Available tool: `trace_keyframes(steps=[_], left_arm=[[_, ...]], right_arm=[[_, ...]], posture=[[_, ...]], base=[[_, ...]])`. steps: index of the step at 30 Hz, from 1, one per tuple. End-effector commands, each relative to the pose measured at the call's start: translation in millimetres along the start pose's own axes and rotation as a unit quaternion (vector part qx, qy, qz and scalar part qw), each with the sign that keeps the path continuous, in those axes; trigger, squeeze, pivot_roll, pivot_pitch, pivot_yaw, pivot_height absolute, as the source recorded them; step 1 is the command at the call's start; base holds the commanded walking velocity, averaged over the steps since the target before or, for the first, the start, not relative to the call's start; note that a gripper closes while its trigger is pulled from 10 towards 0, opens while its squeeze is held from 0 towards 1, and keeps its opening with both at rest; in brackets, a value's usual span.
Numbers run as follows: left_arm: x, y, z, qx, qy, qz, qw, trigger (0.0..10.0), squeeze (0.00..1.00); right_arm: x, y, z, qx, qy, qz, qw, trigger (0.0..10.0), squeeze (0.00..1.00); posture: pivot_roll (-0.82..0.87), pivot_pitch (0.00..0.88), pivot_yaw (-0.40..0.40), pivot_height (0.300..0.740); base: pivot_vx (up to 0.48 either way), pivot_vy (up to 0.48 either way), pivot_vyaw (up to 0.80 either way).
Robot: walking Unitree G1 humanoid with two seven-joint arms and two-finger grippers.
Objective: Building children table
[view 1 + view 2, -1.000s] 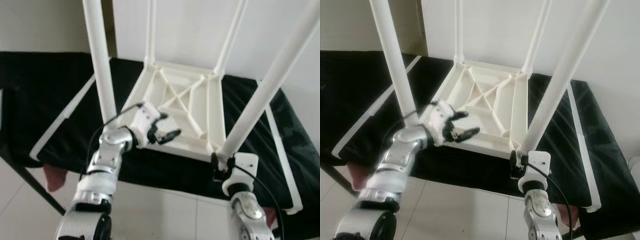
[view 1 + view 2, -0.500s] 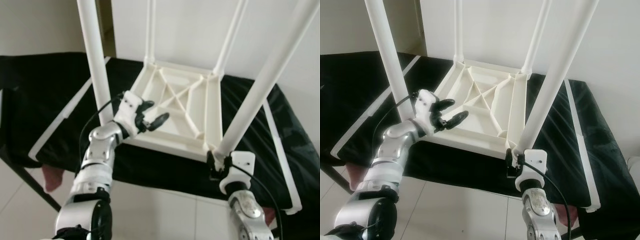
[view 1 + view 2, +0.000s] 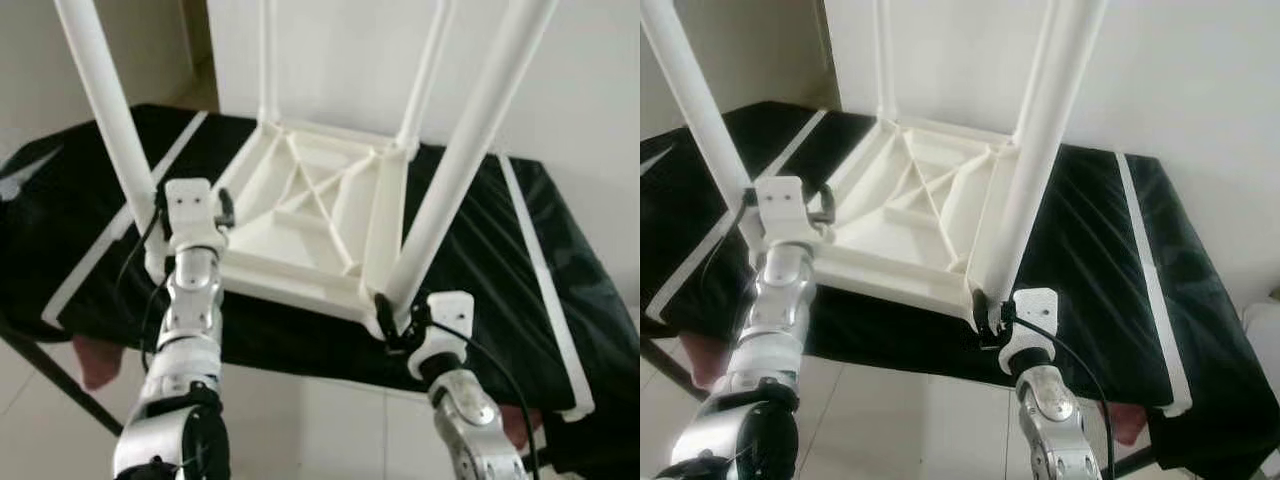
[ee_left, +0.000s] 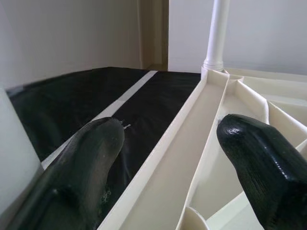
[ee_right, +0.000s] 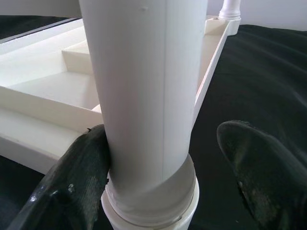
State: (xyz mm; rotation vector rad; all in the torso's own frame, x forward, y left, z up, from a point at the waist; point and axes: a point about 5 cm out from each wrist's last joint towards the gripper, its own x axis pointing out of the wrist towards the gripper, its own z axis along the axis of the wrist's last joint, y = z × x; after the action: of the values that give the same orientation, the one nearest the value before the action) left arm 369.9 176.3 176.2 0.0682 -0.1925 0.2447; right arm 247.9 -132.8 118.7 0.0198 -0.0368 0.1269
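The children's table [image 3: 320,215], white plastic and upside down, lies ribbed underside up on a black cloth [image 3: 480,260] with white stripes, its four legs pointing upward. I have both grippers at its near edge. The right gripper [image 5: 160,177] sits at the base of the near right leg [image 3: 455,175], one finger [image 5: 84,177] touching the tube just above its socket collar, the other finger [image 5: 256,179] standing off to the side, so the jaws are apart and not clamped. The left gripper [image 4: 168,163] is at the near left corner beside the near left leg [image 3: 105,120], its jaws also apart and straddling the tabletop's left rim [image 4: 168,143], one finger [image 4: 93,153] over the cloth and the other finger [image 4: 252,153] over the ribbed inside.

My reading is that the legs are all in their sockets and I am at the seating or checking stage for the two near ones. The next move would call for closing the right fingers squarely on the tube low down, then pressing or twisting along the leg's axis without levering it sideways.

Room is tight on the near side: the tabletop's near edge lies close to the cloth's near edge, with tiled floor [image 3: 300,420] below, so any pull toward me could drag the table off. The far side has a wall [image 3: 350,50] just behind the far legs. Open cloth lies to the right and left.
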Motion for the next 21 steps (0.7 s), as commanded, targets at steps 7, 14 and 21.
trace_keyframes(steps=[7,14,21], left_arm=[[-5.3,37.1,-5.5,0.031,-0.015,0.189,0.981,10.0,0.00],[-6.3,44.5,-6.1,0.035,-0.015,0.190,0.981,10.0,0.00],[-4.5,63.2,-7.4,0.058,-0.014,0.214,0.975,10.0,0.00]], right_arm=[[0.1,-30.5,1.5,-0.015,-0.003,-0.063,0.998,10.0,0.00],[17.1,-35.6,4.0,-0.015,-0.009,-0.052,0.998,10.0,0.00],[38.5,-45.3,7.2,-0.030,-0.011,-0.023,0.999,10.0,0.00]], posture=[[0.04,0.028,-0.046,0.740],[0.04,0.031,-0.035,0.740],[0.04,0.031,-0.039,0.740]], base=[[0.000,0.000,0.00],[0.000,0.000,0.00],[0.000,0.000,0.00]])
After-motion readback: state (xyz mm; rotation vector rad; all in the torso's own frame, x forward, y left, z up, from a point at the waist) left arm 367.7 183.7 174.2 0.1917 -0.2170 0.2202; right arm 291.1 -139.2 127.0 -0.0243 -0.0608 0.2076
